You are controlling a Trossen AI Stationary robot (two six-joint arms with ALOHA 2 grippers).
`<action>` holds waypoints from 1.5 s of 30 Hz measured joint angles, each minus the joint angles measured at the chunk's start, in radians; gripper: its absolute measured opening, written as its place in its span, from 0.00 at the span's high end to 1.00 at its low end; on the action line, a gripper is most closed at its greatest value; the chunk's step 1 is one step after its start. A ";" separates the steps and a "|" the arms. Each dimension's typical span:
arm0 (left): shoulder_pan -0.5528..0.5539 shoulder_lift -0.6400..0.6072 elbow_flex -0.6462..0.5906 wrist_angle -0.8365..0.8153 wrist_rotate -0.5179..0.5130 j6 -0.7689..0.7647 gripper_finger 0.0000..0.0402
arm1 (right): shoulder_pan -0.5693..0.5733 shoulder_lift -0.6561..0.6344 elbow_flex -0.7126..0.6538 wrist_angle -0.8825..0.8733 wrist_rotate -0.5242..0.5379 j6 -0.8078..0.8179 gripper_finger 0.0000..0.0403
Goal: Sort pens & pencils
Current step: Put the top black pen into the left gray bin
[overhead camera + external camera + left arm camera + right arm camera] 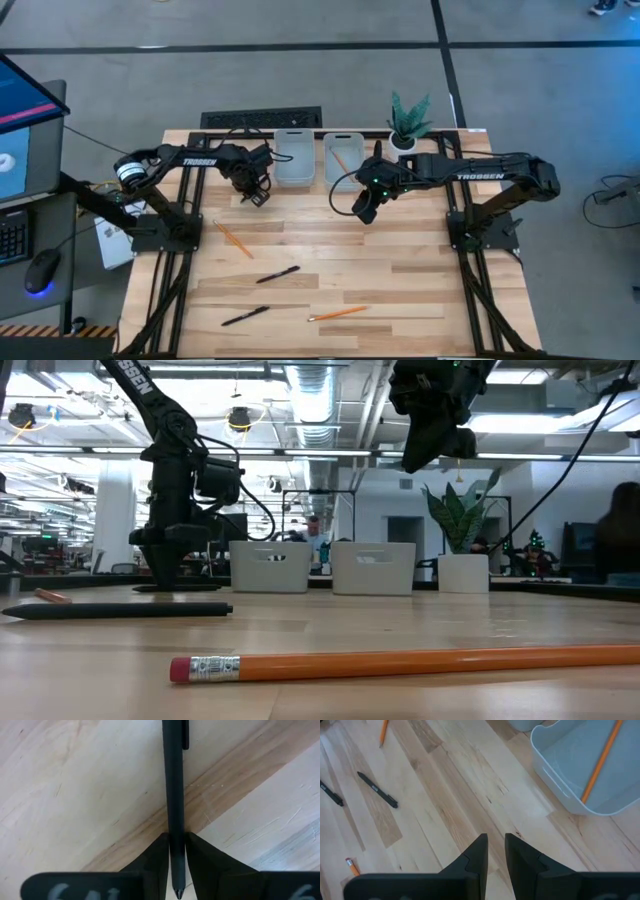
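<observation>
Pens first: the left gripper (174, 865) is clamped on one black pen (173, 795), its two dark fingers (150, 865) pressed against the barrel from either side, with the tip poking back between them and the rest of the shaft running forward over the wooden table (400, 270). In the high view this gripper (256, 192) hangs just beside the left grey tray (294, 158), on the side nearer the left arm's base, low over the boards.

The right gripper (493, 851) holds nothing; its fingers stand a narrow gap apart with bare wood showing between them. It hovers well above the table (the low view shows it high up, near the ceiling lines) (432, 448), just in front of the right grey tray (560, 785). One orange pencil (601, 761) lies slanted inside that tray, ahead of this gripper and off to one side.

Out in front of both grippers, toward the table's near edge, lie two more black pens (277, 274) (245, 316) and an orange pencil (338, 314), all apart from each other. A third pencil (233, 238) lies closer to the left gripper, on open wood below it in the overhead picture. A potted plant (407, 122) stands behind the right gripper, beside the right tray.
</observation>
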 joint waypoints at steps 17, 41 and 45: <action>0.003 -0.074 0.053 -0.070 -0.034 0.017 0.86 | 0.000 0.000 0.000 0.000 0.000 0.000 0.78; 0.008 -0.076 0.054 -0.071 -0.042 0.003 0.86 | 0.000 0.000 0.000 0.000 0.000 0.000 0.78; 0.008 -0.076 0.054 -0.071 -0.042 -0.001 0.86 | 0.000 0.000 0.000 0.000 0.000 0.000 0.78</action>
